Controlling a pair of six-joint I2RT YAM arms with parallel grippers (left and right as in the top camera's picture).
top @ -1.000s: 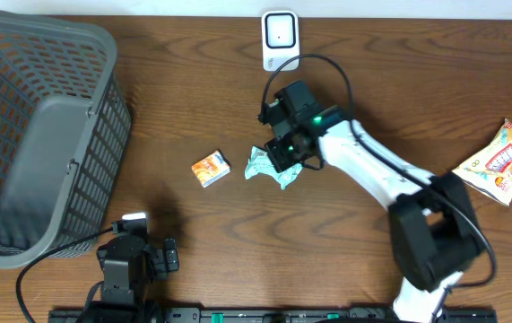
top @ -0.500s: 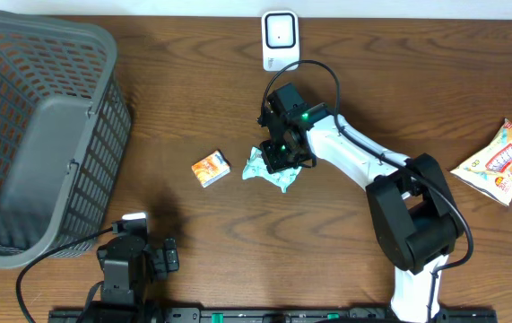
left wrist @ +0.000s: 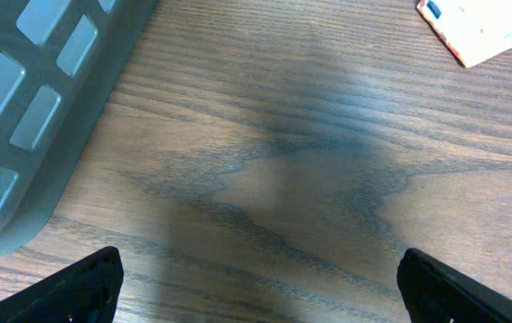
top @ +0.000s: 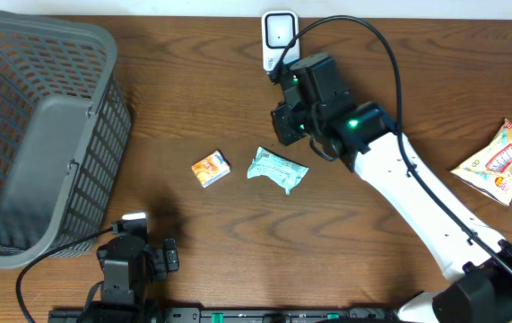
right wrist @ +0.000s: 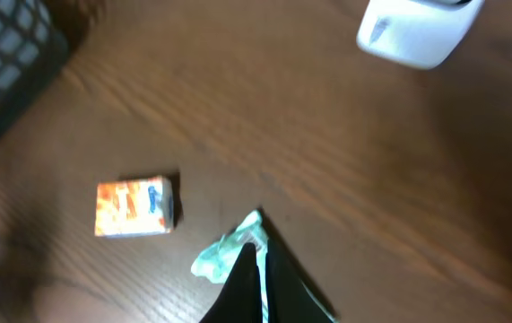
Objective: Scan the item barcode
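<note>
at the left of the overhead view the grey basket [top: 108, 135] sits unused, and below it, at the bottom left, your left gripper [left wrist: 256, 292] is parked low over bare wood with its jaws spread wide and nothing between them. moving toward the centre, a small orange box [top: 211, 168] lies flat, and just to its right is the mint-green packet [top: 276, 169], which i take to be the item to scan; it looks to rest on the table, well short of the white scanner [top: 279, 34] at the top centre. your right gripper [right wrist: 257, 269] hangs between packet and scanner with its jaws pressed together. in its wrist view the packet's edge shows right at the fingertips, so i can't rule out a pinch on a corner, but from above it seems empty. at the far right a yellow snack bag [top: 499, 163] lies untouched. by my judgement nothing is scanned yet: you have the pick-up, the carry and the barcode presentation left.
</note>
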